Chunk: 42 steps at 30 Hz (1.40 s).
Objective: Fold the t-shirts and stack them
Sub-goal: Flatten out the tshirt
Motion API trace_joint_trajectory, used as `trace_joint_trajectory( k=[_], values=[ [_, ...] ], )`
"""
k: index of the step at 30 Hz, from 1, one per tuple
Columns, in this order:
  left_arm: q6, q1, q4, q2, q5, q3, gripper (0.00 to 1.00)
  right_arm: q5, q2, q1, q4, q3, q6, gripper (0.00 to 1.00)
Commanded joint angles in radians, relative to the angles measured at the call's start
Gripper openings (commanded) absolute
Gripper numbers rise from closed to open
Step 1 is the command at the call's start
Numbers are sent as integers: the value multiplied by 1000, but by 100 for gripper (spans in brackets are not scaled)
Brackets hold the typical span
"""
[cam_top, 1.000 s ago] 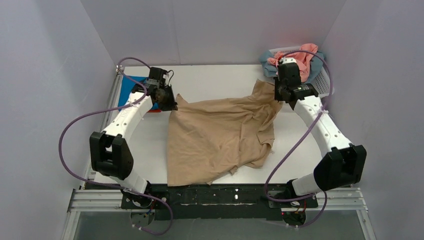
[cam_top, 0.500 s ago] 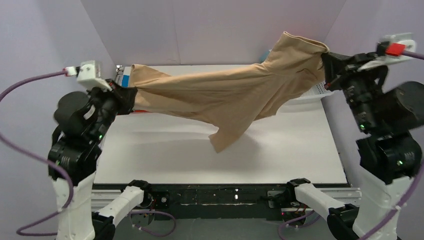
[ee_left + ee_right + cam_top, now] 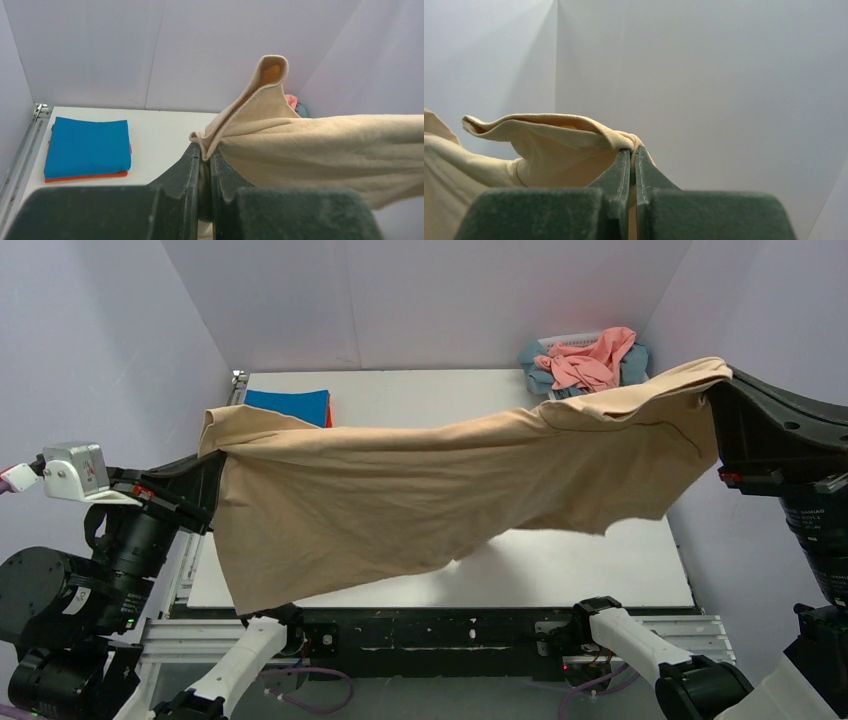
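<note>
Five t-shirts are counted, with two grippers and one basket: at the far left of the table [image 3: 560,565] a folded bright blue shirt [image 3: 288,404] is stacked on a folded orange-red shirt [image 3: 328,412], of which only an edge is seen; in the middle a tan-beige shirt [image 3: 440,490] is held in the air; at the far right corner a salmon-pink shirt [image 3: 590,360] is heaped on a dusty teal-blue shirt [image 3: 632,365] in the white lattice basket [image 3: 565,340]. The tan-beige shirt is stretched clear of the table between the arms. One corner is pinched by the left gripper [image 3: 205,152], whose fingers are pressed narrowly together on a fold of cloth, and the opposite hem is clamped in the same way by the right gripper [image 3: 633,150]. The cloth is seen as a broad, softly wrinkled sheet, its top edge taut and sloping up to the right, its lower edge hanging deepest at the left near the table's near edge. Half a second before, the shirt was bunched into a narrow band farther back and higher, with one sleeve dangling; since then both arms have been brought nearer and the cloth has been spread, and the basket's shirts, then hidden, are uncovered. A second before, it lay crumpled on the table
</note>
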Motion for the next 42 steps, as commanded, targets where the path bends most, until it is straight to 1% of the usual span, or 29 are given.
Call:
trace_joint_trajectory(
  k=[1, 4, 6, 10, 11, 12, 14, 15, 16, 17, 18, 19, 20, 22, 23, 25, 29, 31, 33, 35, 36, 39, 42],
  values=[
    [22, 2, 72, 88, -42, 18, 0, 117, 101, -1, 120, 8, -44, 1],
    [42, 3, 82, 168, -133, -32, 0, 196, 195, -1, 156, -21, -84, 1],
    [53, 3, 103, 225, -233, -95, 0, 262, 264, -1, 170, -59, -106, 1],
    [66, 5, 151, 374, -457, -247, 0, 338, 370, -6, 299, -263, -159, 1],
    [65, 5, 164, 418, -483, -284, 3, 335, 397, -12, 330, -318, -164, 1],
    [59, 7, 183, 462, -500, -325, 9, 321, 424, -15, 377, -375, -172, 1],
    [34, 21, 213, 568, -505, -396, 13, 309, 475, -19, 459, -498, -180, 1],
    [8, 31, 204, 632, -499, -411, 18, 290, 505, -20, 501, -552, -190, 1],
    [-15, 43, 187, 697, -484, -416, 32, 287, 540, -21, 535, -598, -194, 1],
    [-47, 54, 169, 757, -466, -416, 53, 299, 588, -22, 548, -621, -186, 1],
    [-74, 68, 152, 817, -439, -411, 77, 306, 640, -24, 543, -622, -181, 11],
    [-102, 79, 135, 866, -418, -402, 95, 313, 705, -26, 526, -609, -178, 31],
    [-129, 90, 105, 911, -399, -385, 98, 318, 768, -26, 490, -577, -172, 51],
    [-156, 102, 67, 972, -364, -356, 98, 300, 879, -25, 398, -493, -162, 71],
    [-161, 103, 55, 989, -355, -346, 98, 290, 915, -24, 369, -457, -152, 76],
    [-156, 103, 45, 1001, -325, -334, 98, 287, 946, -21, 342, -426, -137, 80],
    [-154, 104, 15, 976, -243, -335, 98, 339, 900, 0, 289, -433, -123, 83],
    [-166, 103, -7, 940, -178, -353, 98, 366, 850, 18, 203, -440, -92, 83],
    [-206, 102, 6, 888, -86, -413, 98, 354, 802, 46, 98, -482, -16, 83],
    [-244, 97, 52, 834, 5, -514, 98, 300, 744, 76, 32, -583, 82, 83],
    [-261, 93, 78, 812, 58, -582, 98, 272, 712, 94, 38, -659, 125, 83],
    [-283, 62, 151, 783, 103, -701, 98, 198, 642, 154, 120, -879, 237, 82],
    [-291, 37, 168, 814, 112, -742, 98, 150, 634, 192, 168, -1004, 319, 82]
  ],
)
